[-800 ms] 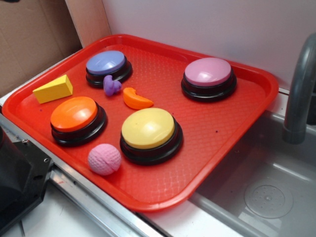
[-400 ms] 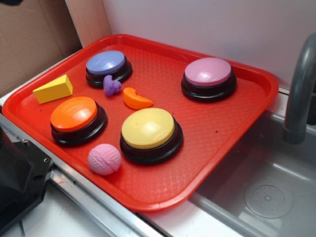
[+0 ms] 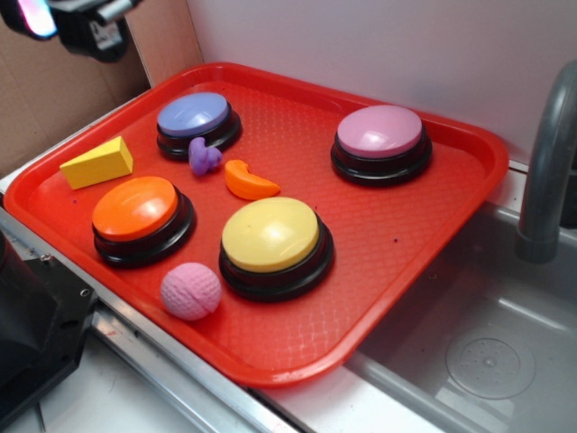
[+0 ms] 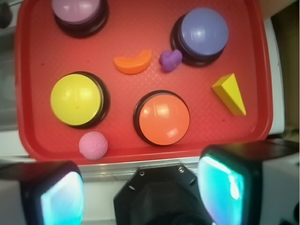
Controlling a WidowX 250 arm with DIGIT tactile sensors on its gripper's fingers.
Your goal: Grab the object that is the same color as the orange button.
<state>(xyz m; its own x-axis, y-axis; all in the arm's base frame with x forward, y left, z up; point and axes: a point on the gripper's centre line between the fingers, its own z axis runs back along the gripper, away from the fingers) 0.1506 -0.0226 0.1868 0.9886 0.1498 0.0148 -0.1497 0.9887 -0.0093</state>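
My gripper (image 4: pixel 143 192): jaws spread wide, holding nothing, high over the near edge of the red tray (image 4: pixel 33 61).
Orange crescent (image 4: pixel 133 63): flat on the tray, apart from my jaws, just left of the purple lump (image 4: pixel 170 59).
Orange button (image 4: pixel 164 118): nearer me than the crescent, right of the yellow button (image 4: pixel 76 99).

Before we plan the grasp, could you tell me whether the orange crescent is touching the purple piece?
No, the orange crescent lies apart from the purple piece.
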